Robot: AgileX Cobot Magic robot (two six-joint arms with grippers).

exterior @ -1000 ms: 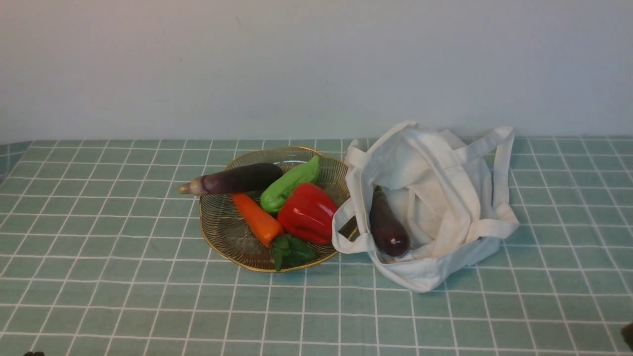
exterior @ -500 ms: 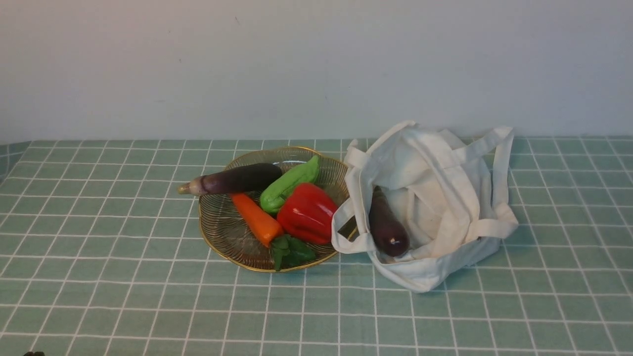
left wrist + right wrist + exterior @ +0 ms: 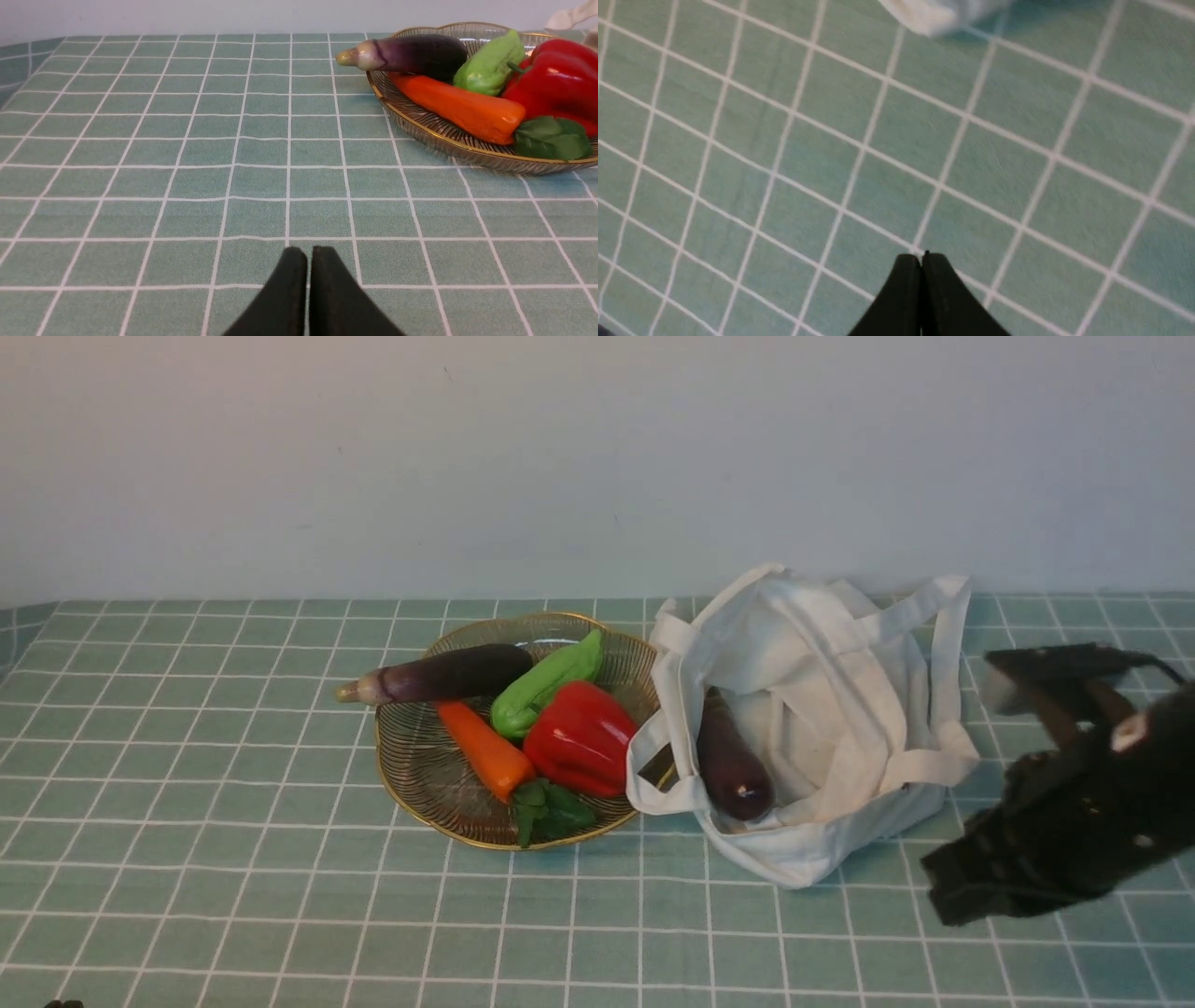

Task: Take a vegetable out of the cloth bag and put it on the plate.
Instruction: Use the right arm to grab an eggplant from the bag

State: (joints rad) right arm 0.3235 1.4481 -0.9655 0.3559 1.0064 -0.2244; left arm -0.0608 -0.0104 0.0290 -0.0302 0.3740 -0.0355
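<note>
In bag (image 3: 864, 709): dk eggplant (image 3: 735, 765), R gripper (image 3: 948, 891) nr.

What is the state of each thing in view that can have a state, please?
cloth bag: open, mouth showing, slumped
eggplant in the bag: lying tilted, partly in the bag's opening
plate: upright, holding vegetables
eggplant with pale stem end: on the plate, stem end over the rim
left claw: shut, empty
right claw: shut, empty
</note>
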